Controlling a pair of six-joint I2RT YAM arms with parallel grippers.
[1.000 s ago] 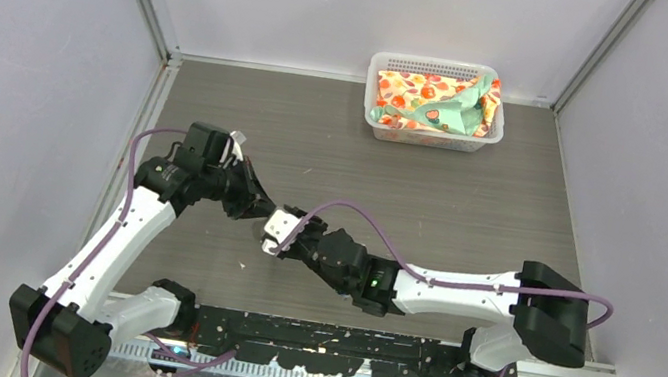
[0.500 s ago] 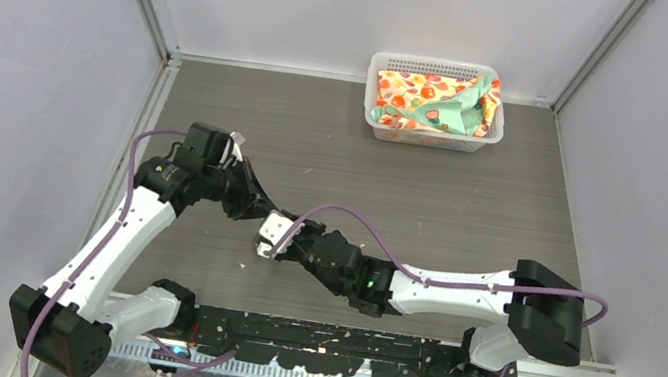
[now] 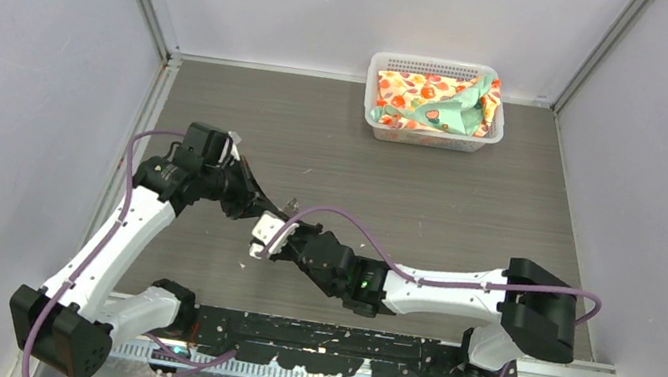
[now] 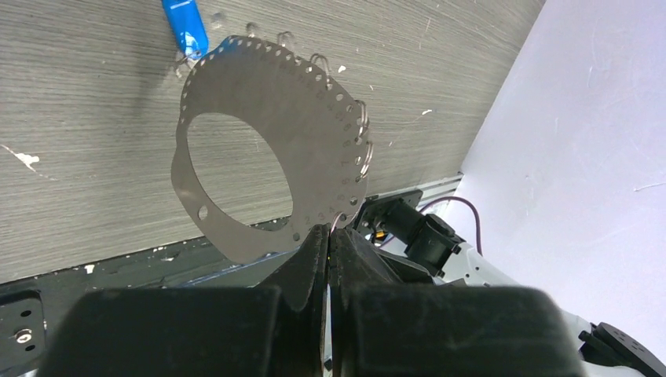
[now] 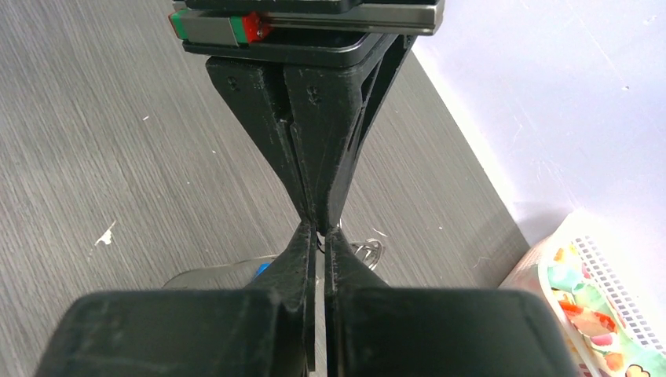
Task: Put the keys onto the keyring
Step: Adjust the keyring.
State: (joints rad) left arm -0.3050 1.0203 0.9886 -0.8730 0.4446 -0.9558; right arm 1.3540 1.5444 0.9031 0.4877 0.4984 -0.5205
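Observation:
The keyring (image 4: 314,133), a flat silvery ring plate with holes and small wire loops along its rim, hangs above the table. My left gripper (image 4: 330,229) is shut on its edge. One blue-headed key (image 4: 184,27) hangs at the plate's far edge; I cannot tell whether it is hooked on. My right gripper (image 5: 318,229) is shut, its tips meeting the left fingertips (image 5: 314,206) head on. Whether anything thin is pinched there is unclear. In the top view the left gripper (image 3: 262,209) and right gripper (image 3: 272,221) touch at mid-left.
A white plastic basket (image 3: 435,66) with patterned cloth stands at the back right, also at the right wrist view's corner (image 5: 609,271). Walls close the table on the left, back and right. The arm bases and a black rail (image 3: 336,341) line the near edge.
The right gripper has closed from half open to shut and stayed almost in place beside the left gripper. The left arm and the keyring have barely moved.

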